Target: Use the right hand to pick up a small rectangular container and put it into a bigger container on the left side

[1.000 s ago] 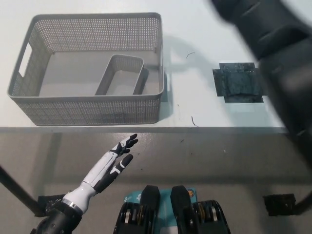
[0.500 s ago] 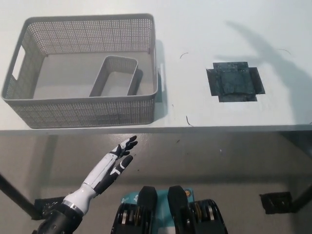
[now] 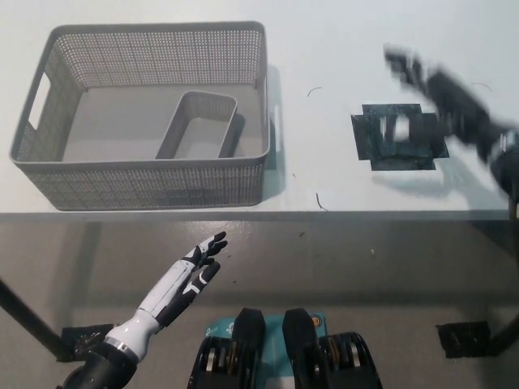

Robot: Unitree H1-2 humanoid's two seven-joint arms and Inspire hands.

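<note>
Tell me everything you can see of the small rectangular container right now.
The small rectangular container is grey with rounded corners, looks like plastic, and its walls look plain and solid, without the fine perforated pattern of the bigger container. It sits upright and open-topped with nothing visible inside, on the floor of the bigger container, in its right half, long axis running front to back and slightly skewed. No hand touches it: the right hand is blurred over the table to the right.

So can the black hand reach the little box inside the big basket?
Probably yes. The right hand is above the table with bare tabletop between it and the big basket, and the small container lies uncovered, open from above.
</note>
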